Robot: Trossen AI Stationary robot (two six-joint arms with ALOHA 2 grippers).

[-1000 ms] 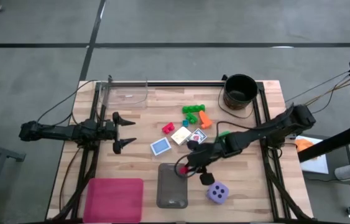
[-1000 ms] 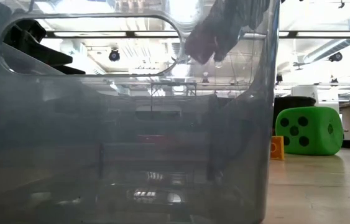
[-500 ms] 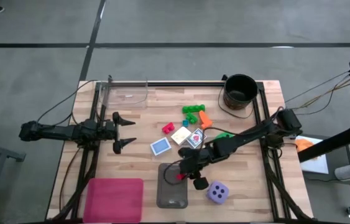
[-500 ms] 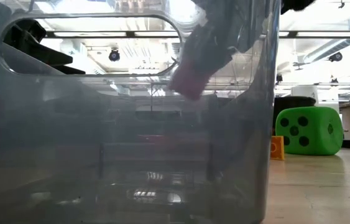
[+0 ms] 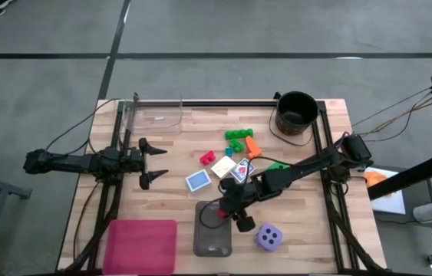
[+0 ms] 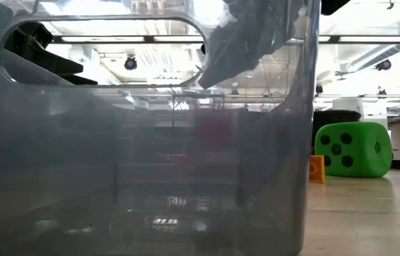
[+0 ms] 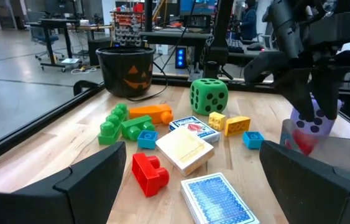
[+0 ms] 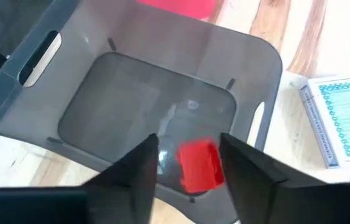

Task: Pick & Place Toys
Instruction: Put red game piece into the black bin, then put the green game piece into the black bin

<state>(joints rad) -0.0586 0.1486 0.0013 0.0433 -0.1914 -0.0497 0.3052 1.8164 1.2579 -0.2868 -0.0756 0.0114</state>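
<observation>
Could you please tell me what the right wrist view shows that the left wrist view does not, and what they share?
Only the right wrist view looks down into the grey tray, with a red block between the right claw's open fingers. Only the left wrist view shows the green die, the black bucket and the scattered blocks. Both show the blue-backed card deck.

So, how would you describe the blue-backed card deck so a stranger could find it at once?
On the wooden table, look at the cluster of toys in the middle, between the two arms. The blue-backed deck lies flat at the cluster's edge nearest the left pincer, just beside the red block. Only it shows a patterned blue back with a white border.
</observation>
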